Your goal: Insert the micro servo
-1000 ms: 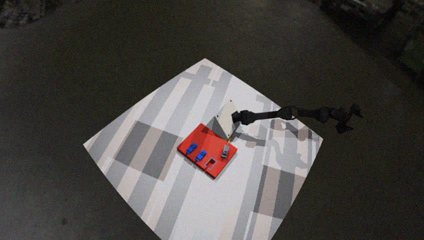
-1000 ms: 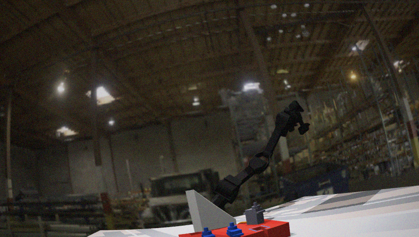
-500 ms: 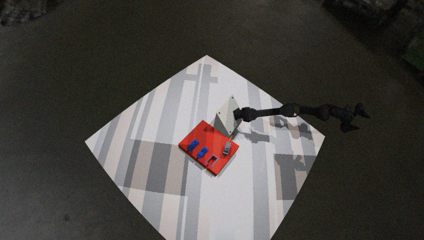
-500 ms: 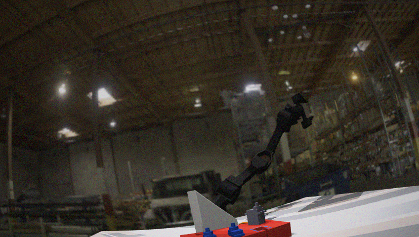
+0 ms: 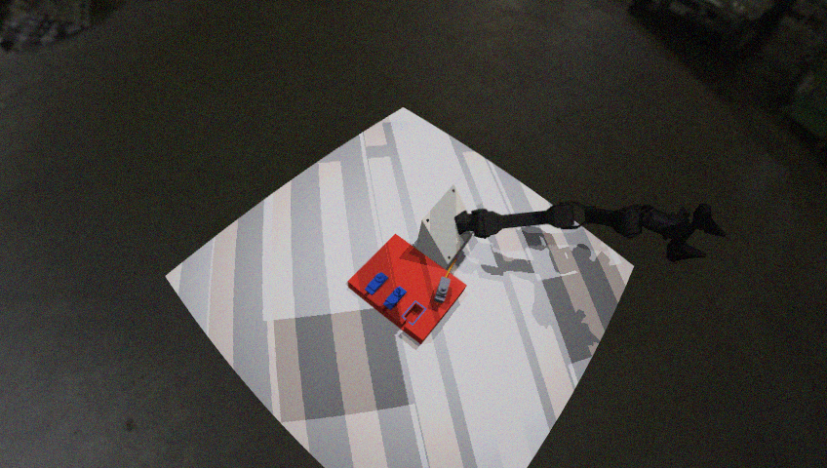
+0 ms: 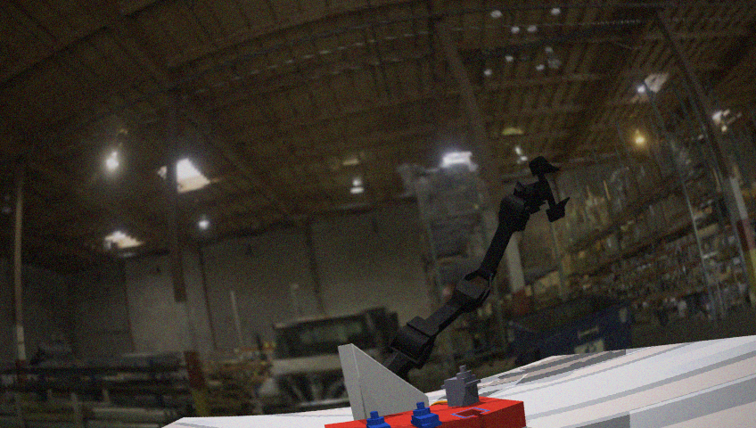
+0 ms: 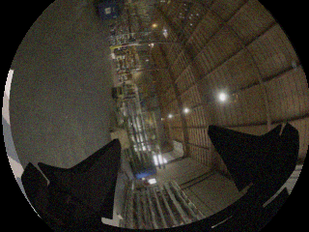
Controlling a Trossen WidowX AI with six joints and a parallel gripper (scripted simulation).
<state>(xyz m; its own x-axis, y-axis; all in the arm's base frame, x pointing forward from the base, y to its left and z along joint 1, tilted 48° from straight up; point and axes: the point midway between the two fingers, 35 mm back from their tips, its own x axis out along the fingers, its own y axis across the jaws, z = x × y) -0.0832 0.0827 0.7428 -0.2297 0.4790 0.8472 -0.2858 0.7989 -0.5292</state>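
Deck [image 5: 400,266]: servo [image 5: 443,288] far from open end effector [image 5: 693,234].

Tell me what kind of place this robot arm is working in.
Most likely a large warehouse or industrial hall: tall storage racks loaded with goods line one side, a high trussed roof with hanging lights spans overhead, and a parked vehicle sits in the dim background.

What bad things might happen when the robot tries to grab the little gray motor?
The open gripper is raised far from the gray servo, so its long descent might knock the servo over. The gray wedge panel stands beside the servo; the arm might bump it. The servo's cable might miss the purple-outlined pocket.
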